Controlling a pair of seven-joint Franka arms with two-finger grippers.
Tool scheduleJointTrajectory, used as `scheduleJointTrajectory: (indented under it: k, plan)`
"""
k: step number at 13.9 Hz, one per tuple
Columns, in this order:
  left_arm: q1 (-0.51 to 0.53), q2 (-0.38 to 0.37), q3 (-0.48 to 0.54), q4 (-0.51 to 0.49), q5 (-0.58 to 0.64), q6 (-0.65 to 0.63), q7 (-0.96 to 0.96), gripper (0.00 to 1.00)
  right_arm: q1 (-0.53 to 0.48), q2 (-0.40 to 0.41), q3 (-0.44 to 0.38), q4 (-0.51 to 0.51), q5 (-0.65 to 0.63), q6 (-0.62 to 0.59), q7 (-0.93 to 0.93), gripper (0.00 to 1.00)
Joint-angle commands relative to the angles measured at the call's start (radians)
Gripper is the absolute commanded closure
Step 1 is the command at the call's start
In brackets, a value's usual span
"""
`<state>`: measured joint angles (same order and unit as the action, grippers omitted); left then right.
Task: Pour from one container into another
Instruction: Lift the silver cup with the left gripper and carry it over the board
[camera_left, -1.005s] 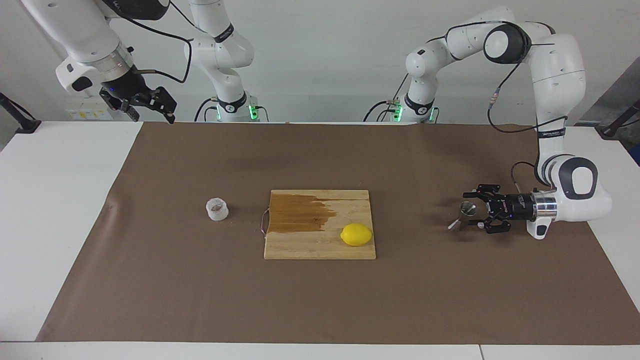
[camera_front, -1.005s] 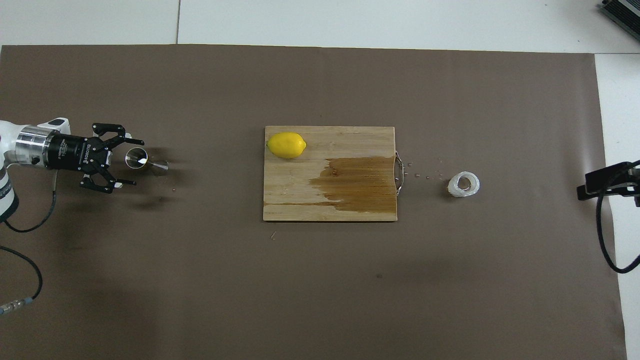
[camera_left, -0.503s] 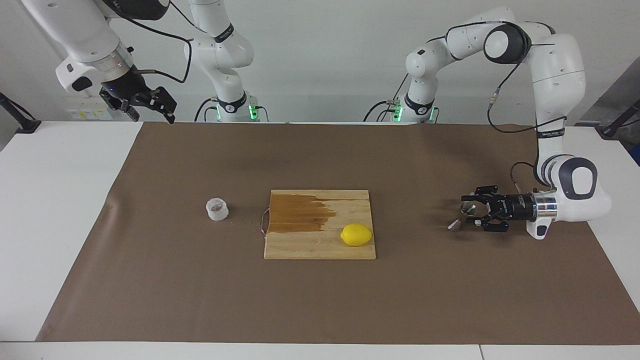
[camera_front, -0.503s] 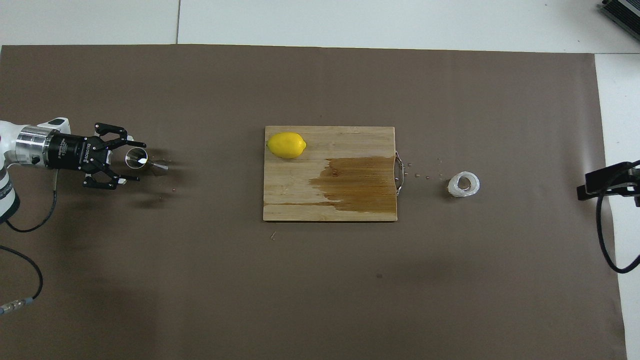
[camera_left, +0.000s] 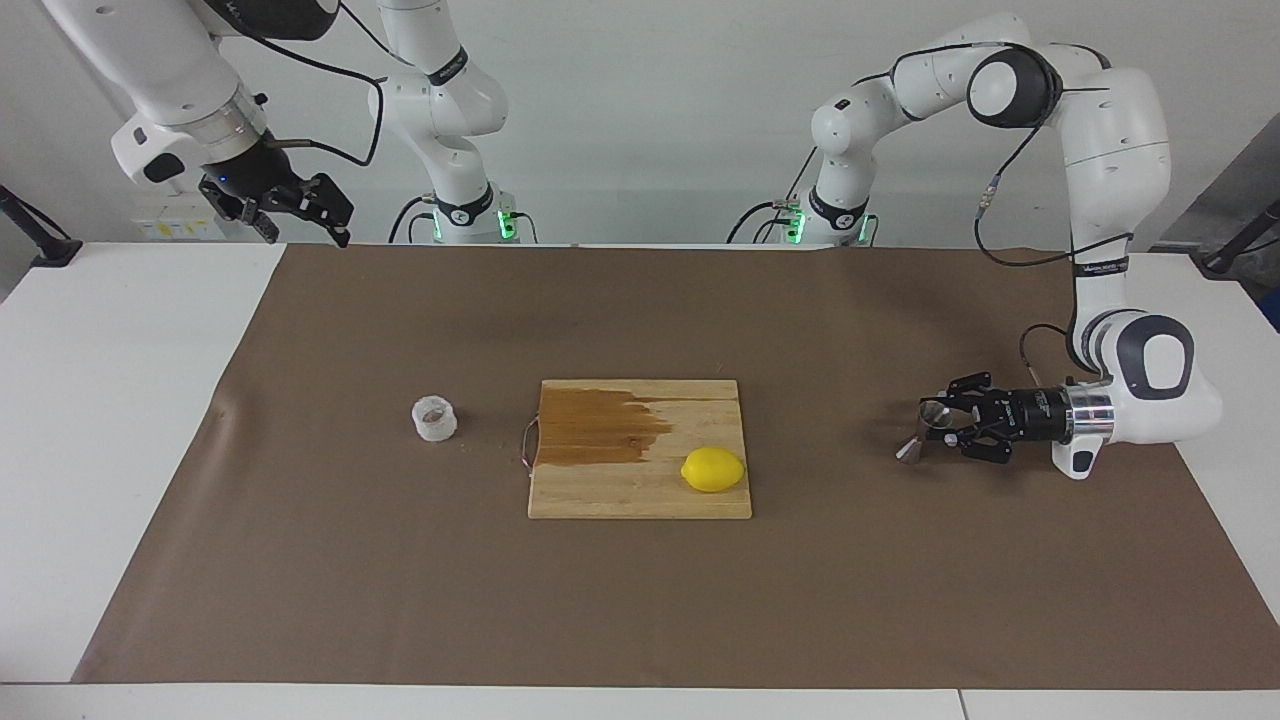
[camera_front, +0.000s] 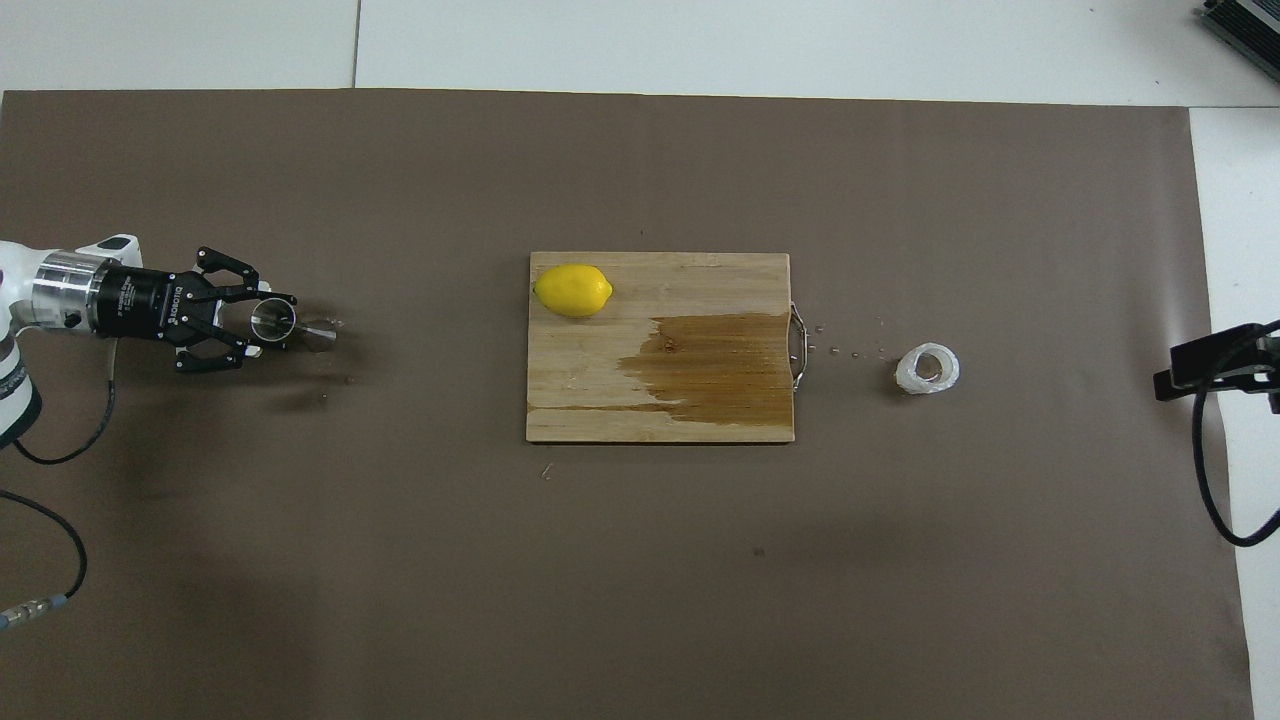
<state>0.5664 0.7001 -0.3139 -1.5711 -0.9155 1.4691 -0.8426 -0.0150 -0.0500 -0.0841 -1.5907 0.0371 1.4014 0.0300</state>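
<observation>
Left pincer (camera_left: 941, 425): low over the brown mat at the left arm's end of the bench, lying level and pointing toward the board; its fingers are closed in on the upper cone of the jigger, gripping it by the rim.
Jigger (camera_left: 925, 430): small shiny steel hourglass, standing upright, its open upper mouth facing up and its lower cone resting on the mat; in the overhead view it (camera_front: 290, 325) sits between the two fingertips of the left pincer (camera_front: 262, 322).
Cup (camera_left: 434, 418): squat translucent white, upright on the mat, toward the right arm's end, just beside the handle end of the cutting board and apart from it; touched by no pincer.
Right pincer (camera_left: 300, 215): held high over the bench edge at the right arm's end, waiting, its fingers spread wide and holding nothing.
Cutting board (camera_left: 640, 490): wooden, at the middle of the mat, with a dark wet patch over the half nearer the cup.
Lemon (camera_left: 713, 469): on the board, at the corner nearest the jigger and farthest from the robots.
Mat (camera_left: 640, 600): brown, covering most of the bench; a few small droplets lie between the board's handle and the cup.
</observation>
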Motion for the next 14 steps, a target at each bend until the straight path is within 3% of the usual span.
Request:
scheduleJointTrajectory:
  k: [1,4,5,14]
  plan:
    - [0.013,0.009,-0.022,-0.001,-0.016,0.013,-0.016,0.73,0.001,0.004,-0.003,0.005,-0.005,0.002,-0.007,0.00]
    - [0.012,0.009,-0.030,-0.001,-0.017,0.011,-0.016,0.98,0.001,0.004,-0.003,0.005,-0.005,0.002,-0.007,0.00]
    - [0.012,0.009,-0.031,-0.001,-0.026,0.011,-0.018,1.00,0.003,0.003,-0.003,0.005,-0.005,0.002,-0.007,0.00]
    - [-0.069,-0.008,-0.128,-0.003,-0.098,0.025,-0.076,1.00,0.001,0.004,-0.003,0.005,-0.005,0.002,-0.009,0.00]
